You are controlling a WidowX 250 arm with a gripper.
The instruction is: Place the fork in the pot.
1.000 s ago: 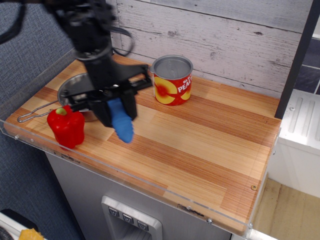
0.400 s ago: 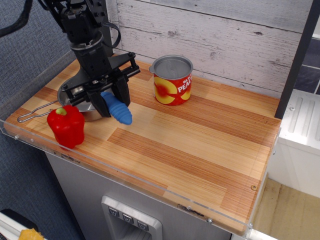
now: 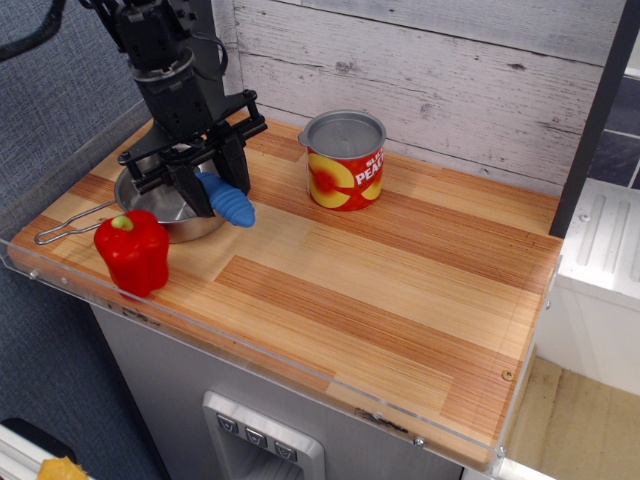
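A wall of pale grey wooden planks (image 3: pixel 450 70) is standing behind a wooden worktop (image 3: pixel 400 290) with light and darker stripes, and a clear plastic strip is running along its near edge. On the left a blue-grey panel is closing the scene, and on the right a white cabinet is showing past a dark post.

The black robot arm is reaching down at the far left corner of the worktop. Its end effector (image 3: pixel 205 185) is hanging over the right rim of the pot (image 3: pixel 160 205), and its two fingers are clamped on the fork (image 3: pixel 228 200). Only the thick ribbed blue handle is showing; it is pointing down and to the right, out past the rim of the pot and above the worktop. The tines are hidden behind the fingers, so I cannot tell if they are touching the pot.

The pot is a shallow shiny pan, and its thin wire handle is stretching to the left, toward the near left edge. A red bell pepper (image 3: pixel 132 250) with a green stem is standing upright just in front of the pot, touching or nearly touching its near side. A red and yellow can (image 3: pixel 344 160) is standing to the right of the arm, near the wall, well apart from the pot.
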